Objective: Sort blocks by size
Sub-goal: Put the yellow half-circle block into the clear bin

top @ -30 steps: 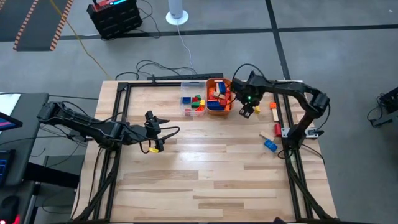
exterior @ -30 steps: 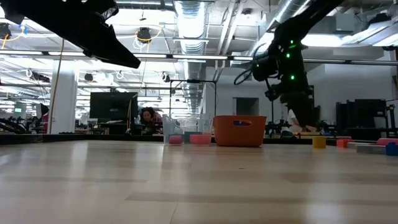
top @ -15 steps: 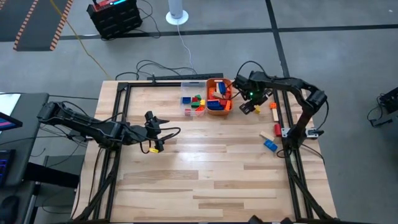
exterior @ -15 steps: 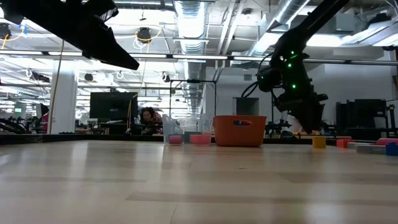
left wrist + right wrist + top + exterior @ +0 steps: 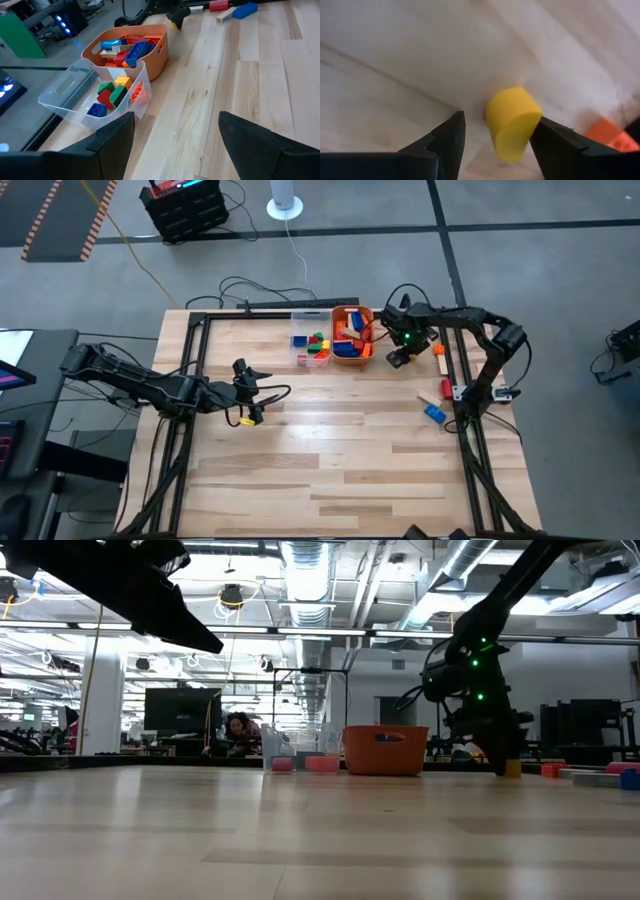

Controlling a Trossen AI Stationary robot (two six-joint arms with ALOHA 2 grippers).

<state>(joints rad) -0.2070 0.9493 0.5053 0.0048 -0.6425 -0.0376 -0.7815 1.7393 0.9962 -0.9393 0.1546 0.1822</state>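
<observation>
Yellow block (image 5: pixel 512 120), small and rounded, sits on the pale wooden tabletop (image 5: pixel 330 450) at the far right, just to the right of the orange tub (image 5: pixel 351 335). The right pincer (image 5: pixel 398 358) is lowered over it with its two dark fingers (image 5: pixel 447 137) spread on either side, close to the block but not yet clamped on it, so nothing is held. This looks like the approach to a pick, with the fingers set apart to straddle the piece.

Next to the orange tub, on its left and touching it, stands a clear tub (image 5: pixel 309 347). The orange one is heaped with longer red, blue and orange pieces; the clear one holds small cube-like pieces in green, red, yellow and blue, which suggests sorting by size is well under way.

More loose blocks (image 5: pixel 433 405) lie along the right edge of the tabletop: orange, red, plain wood and blue, well apart from the tubs.

The left pincer (image 5: pixel 248 416) waits at the left side of the tabletop, wide open and empty.
</observation>
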